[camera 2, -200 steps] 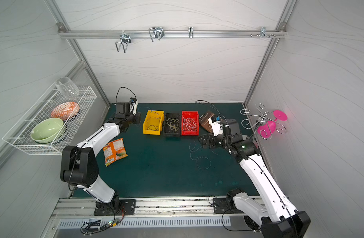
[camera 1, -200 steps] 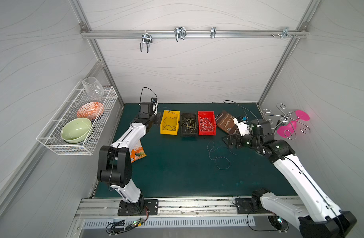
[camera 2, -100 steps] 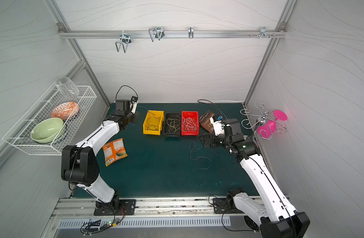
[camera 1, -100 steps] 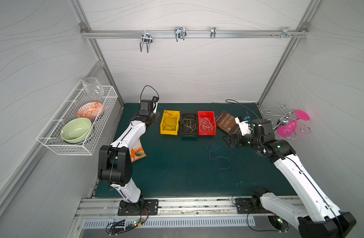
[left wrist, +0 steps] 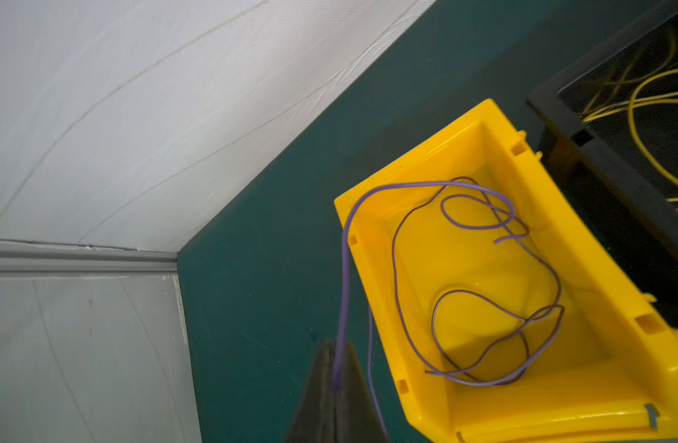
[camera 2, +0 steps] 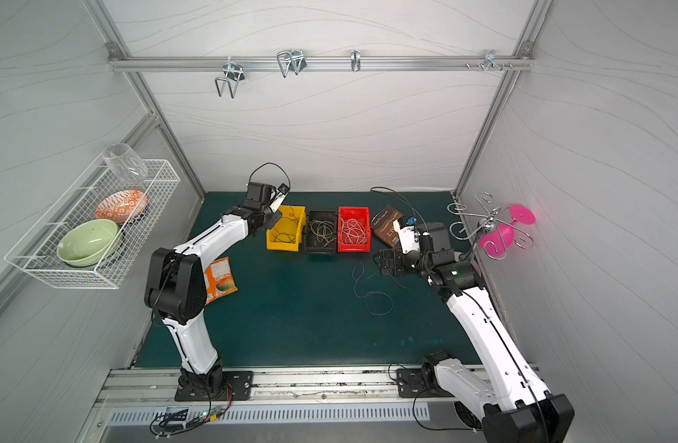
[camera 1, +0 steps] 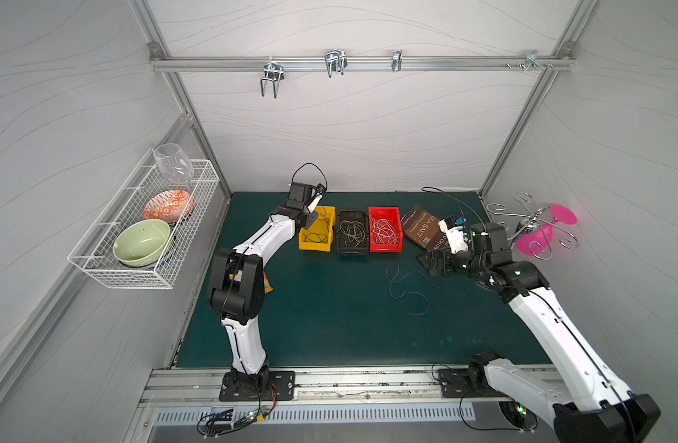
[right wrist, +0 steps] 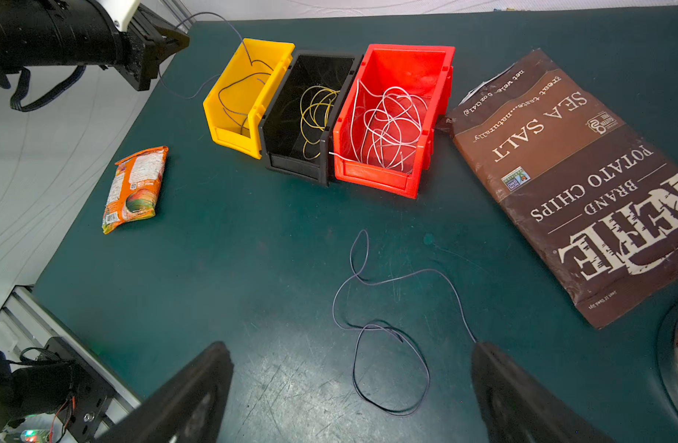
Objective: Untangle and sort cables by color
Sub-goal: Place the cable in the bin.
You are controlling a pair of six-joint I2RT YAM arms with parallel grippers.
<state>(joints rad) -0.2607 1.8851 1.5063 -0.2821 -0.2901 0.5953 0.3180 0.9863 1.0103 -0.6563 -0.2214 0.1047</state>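
Observation:
Three bins stand in a row at the back of the green mat. The yellow bin (camera 1: pixel 314 246) (left wrist: pixel 559 402) holds dark purple cables (left wrist: pixel 483 307). Yellow cables (right wrist: pixel 316 111) lie in the black bin (camera 1: pixel 352 251), white cables (right wrist: pixel 387 126) in the red bin (camera 1: pixel 384 248). My left gripper (camera 1: pixel 310 218) (left wrist: pixel 337 368) hovers beside the yellow bin. It is shut on a purple cable that arcs over the rim into that bin. A loose dark cable (camera 1: pixel 406 291) (right wrist: pixel 387 345) loops on the mat. My right gripper (camera 1: pixel 429 264) (right wrist: pixel 348 345) stands open just above its near end, touching nothing.
A brown chips bag (camera 1: pixel 421 230) (right wrist: pixel 579 184) lies right of the red bin, close to my right gripper. An orange snack pack (camera 2: pixel 220 280) lies under the left arm's elbow. A wire basket (camera 1: pixel 99 268) with bowls hangs on the left wall, and a pink glass (camera 1: pixel 536 237) on a rack at right.
My left gripper has swung right, from the back left corner to the yellow bin's side, cable still in it. The right arm has barely moved.

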